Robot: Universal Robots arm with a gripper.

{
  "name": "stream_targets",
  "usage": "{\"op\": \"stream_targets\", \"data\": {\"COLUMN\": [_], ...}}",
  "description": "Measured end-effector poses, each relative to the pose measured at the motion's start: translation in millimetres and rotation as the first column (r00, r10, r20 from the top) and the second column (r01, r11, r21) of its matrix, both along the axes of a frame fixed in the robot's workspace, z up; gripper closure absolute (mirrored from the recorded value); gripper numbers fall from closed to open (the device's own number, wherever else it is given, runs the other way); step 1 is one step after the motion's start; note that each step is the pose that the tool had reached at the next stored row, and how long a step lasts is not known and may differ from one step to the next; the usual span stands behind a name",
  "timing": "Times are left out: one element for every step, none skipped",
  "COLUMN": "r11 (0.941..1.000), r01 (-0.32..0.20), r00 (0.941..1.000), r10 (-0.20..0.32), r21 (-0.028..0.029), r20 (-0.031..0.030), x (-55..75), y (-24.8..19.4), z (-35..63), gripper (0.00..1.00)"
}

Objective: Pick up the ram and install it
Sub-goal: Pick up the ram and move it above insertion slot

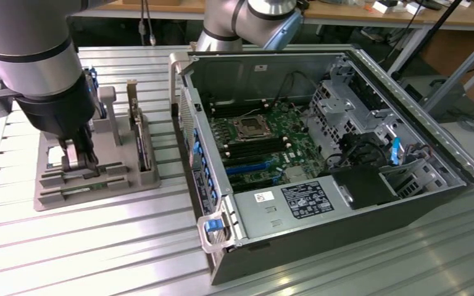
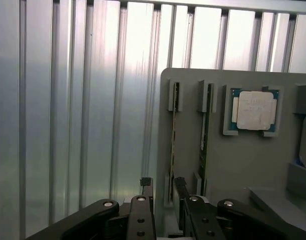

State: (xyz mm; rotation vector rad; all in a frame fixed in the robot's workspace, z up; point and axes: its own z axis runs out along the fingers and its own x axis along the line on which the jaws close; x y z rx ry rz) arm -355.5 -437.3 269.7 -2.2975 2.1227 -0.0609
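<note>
No wording can be read. A black label and a white sticker are borne by the case's metal power supply.

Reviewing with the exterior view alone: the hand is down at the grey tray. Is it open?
Observer: Yes. In the wrist view the hand has its fingertips apart, holding nothing.
Reviewer: Where is the ram?
Observer: The outer ram stick stands on edge in a slot of the grey tray, in line with the gap between the fingertips.
Reviewer: Anything else there?
Observer: A square processor chip lies in a recess, past a second ram stick.
</note>
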Motion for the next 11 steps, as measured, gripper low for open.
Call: {"op": "stream_targets", "data": {"r11": [1.0000,1.0000,1.0000,1.0000,1.0000,1.0000,1.0000,1.0000,1.0000,1.0000,1.0000], "r01": [0.000,0.000,0.000,0.000,0.000,0.000,0.000,0.000,0.000,0.000,0.000], "r00": [1.0000,1.0000,1.0000,1.0000,1.0000,1.0000,1.0000,1.0000,1.0000,1.0000,1.0000], "r10": [0.000,0.000,0.000,0.000,0.000,0.000,0.000,0.000,0.000,0.000,0.000], "r21": [0.0000,0.0000,0.0000,0.0000,0.0001,0.0000,0.0000,0.0000,0.0000,0.0000,0.0000], "r20": [0.0000,0.0001,0.0000,0.0000,0.0000,0.0000,0.0000,0.0000,0.0000,0.0000,0.0000], "x": [-0.1,-0.1,-0.1,-0.1,-0.1,-0.1,-0.1,-0.1,-0.1,-0.1,-0.1], "y": [0.0,0.0,0.0,0.0,0.0,0.0,0.0,0.0,0.0,0.0,0.0], "z": [-0.7,-1.2,-1.5,-1.9,-2.5,-2.8,-3.8,-4.3,-5.8,-6.4,-7.3], "gripper": [0.70,0.70,0.70,0.70,0.70,0.70,0.70,0.70,0.70,0.70,0.70]}}
